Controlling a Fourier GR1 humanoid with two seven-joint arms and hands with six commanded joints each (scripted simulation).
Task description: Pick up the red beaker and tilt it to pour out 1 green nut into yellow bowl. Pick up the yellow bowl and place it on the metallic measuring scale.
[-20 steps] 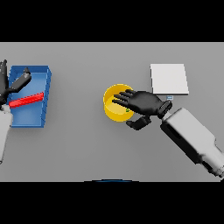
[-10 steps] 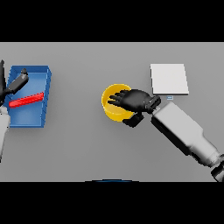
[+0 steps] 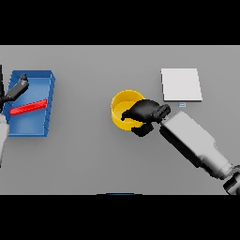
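The yellow bowl (image 3: 122, 107) sits on the grey table a little right of centre. My right hand (image 3: 144, 112) has its fingers curled round the bowl's right rim, hiding that side and part of the inside. The red beaker (image 3: 29, 107) lies on its side in the blue tray (image 3: 43, 80) at the far left. My left hand (image 3: 14, 91) hovers over the tray's left part, above the beaker, with relaxed fingers holding nothing. The metallic measuring scale (image 3: 181, 84) is a pale square plate at the upper right, apart from the bowl. No green nut shows.
The right forearm (image 3: 194, 144) slants from the lower right corner up to the bowl, passing just below the scale. Bare grey table (image 3: 84, 154) lies between the tray and the bowl.
My right hand has closed in from spread fingers over the bowl to a curled grip on its right rim. The forearm swung slightly left. The left hand and the beaker barely moved.
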